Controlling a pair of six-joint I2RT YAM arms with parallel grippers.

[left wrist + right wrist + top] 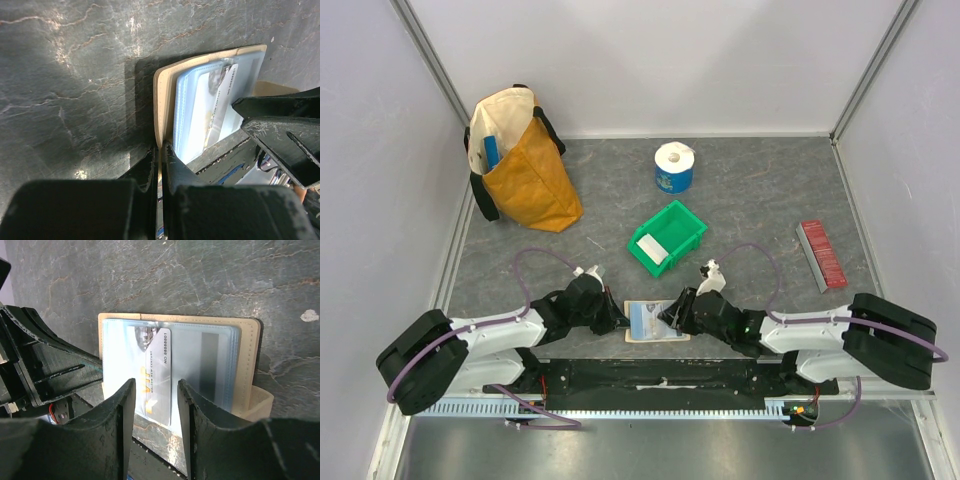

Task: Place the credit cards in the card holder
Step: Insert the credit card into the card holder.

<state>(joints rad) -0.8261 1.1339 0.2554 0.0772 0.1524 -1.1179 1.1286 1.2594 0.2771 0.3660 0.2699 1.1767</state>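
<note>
The tan card holder (pixel 642 337) lies open at the near table edge between both grippers. My left gripper (pixel 618 322) is shut on its tan left edge (pixel 161 107), and the pinch shows in the left wrist view (pixel 161 150). My right gripper (pixel 672 318) is open, its fingers (pixel 125 410) straddling a pale credit card (pixel 157 375) with VIP print that lies at the clear pockets (pixel 210 360). I cannot tell if the card is fully inside a pocket. The same card shows in the left wrist view (pixel 215 107).
A green plastic bin (pixel 685 222) with a white flat item (pixel 655 250) stands behind the holder. A red ridged strip (pixel 823 254) lies at the right. A toilet roll (pixel 674 167) and a yellow bag (pixel 520 160) stand at the back.
</note>
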